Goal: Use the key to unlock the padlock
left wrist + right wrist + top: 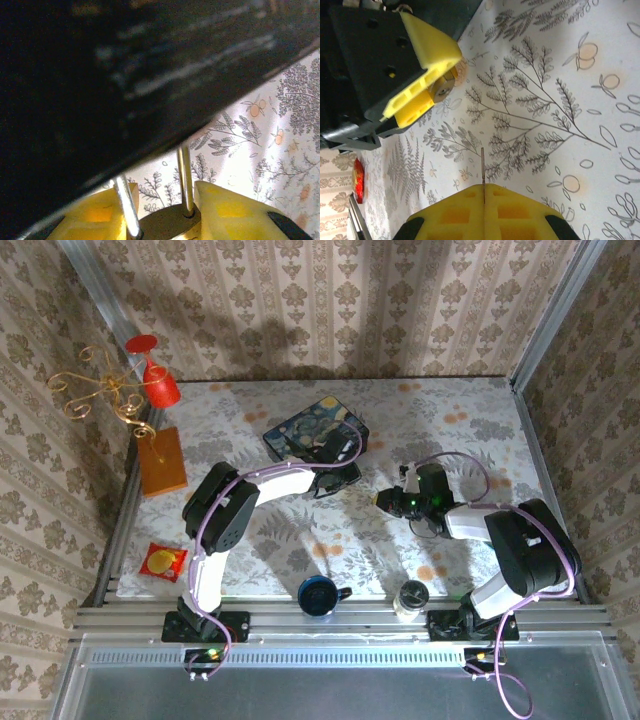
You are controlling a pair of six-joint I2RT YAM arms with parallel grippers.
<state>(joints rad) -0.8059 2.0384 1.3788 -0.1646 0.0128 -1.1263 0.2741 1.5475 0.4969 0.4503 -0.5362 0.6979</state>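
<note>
My left gripper (165, 194) is shut on the padlock (170, 226), with yellow fingers (230, 210) on both sides of its brassy body. The thin silvery shackle (185, 177) runs up behind the dark edge of the painted tin (125, 65). In the right wrist view the padlock's round underside (442, 86) shows between the left arm's yellow fingers (432, 47). My right gripper (483, 187) is shut on the key (483, 167), whose thin blade sticks out towards the padlock, a gap apart. From above, the left gripper (338, 478) and right gripper (383, 500) face each other mid-table.
The painted tin (310, 430) lies behind the left gripper. A blue mug (318, 595) and a small capped jar (410, 598) stand at the near edge. At the left are a red goblet (160, 380), a wooden block (162, 462) and a red packet (162, 560).
</note>
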